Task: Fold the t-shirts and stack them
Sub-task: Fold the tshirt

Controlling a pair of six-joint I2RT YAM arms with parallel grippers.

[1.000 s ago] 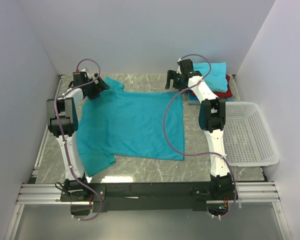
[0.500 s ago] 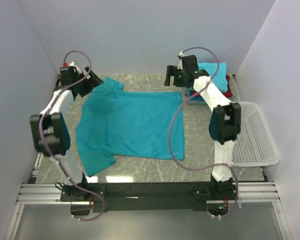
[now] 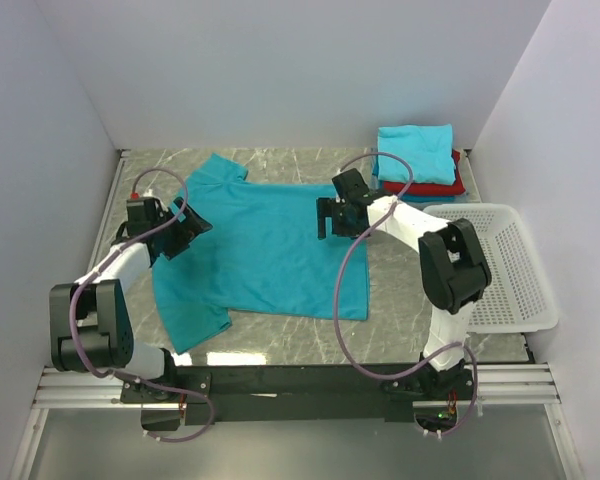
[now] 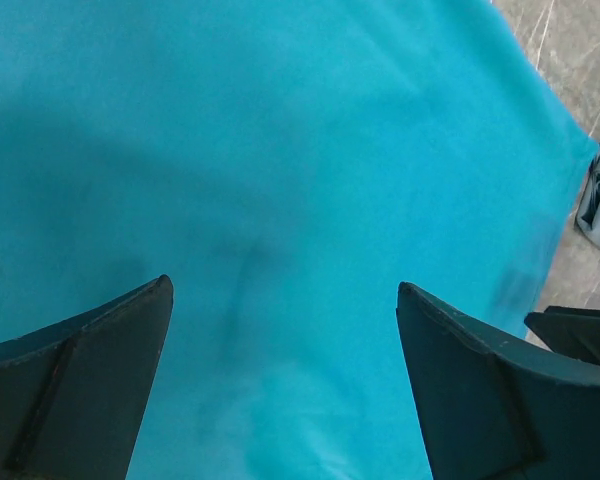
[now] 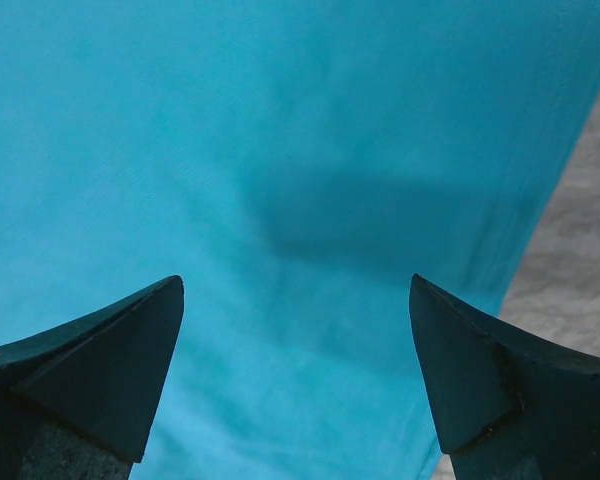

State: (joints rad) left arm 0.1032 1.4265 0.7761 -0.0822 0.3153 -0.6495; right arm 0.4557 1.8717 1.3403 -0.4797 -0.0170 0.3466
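A teal t-shirt point(image 3: 260, 245) lies spread flat on the marble table, its sleeves at the far left and near left. It fills the left wrist view point(image 4: 280, 180) and the right wrist view point(image 5: 280, 150). My left gripper point(image 3: 187, 226) is open over the shirt's left part. My right gripper point(image 3: 332, 217) is open over the shirt's right part, near its hem. Both hold nothing. A stack of folded shirts sits at the far right: a teal one point(image 3: 417, 152) on top, a red one point(image 3: 450, 185) under it.
A white lattice basket point(image 3: 500, 270) stands at the right edge of the table. Bare marble point(image 3: 390, 300) lies between the shirt and the basket. White walls close in the left, back and right sides.
Both arms have swung in from the shirt's far corners toward the near side, and now hover over the shirt's body. The shirt lies flat, let go.
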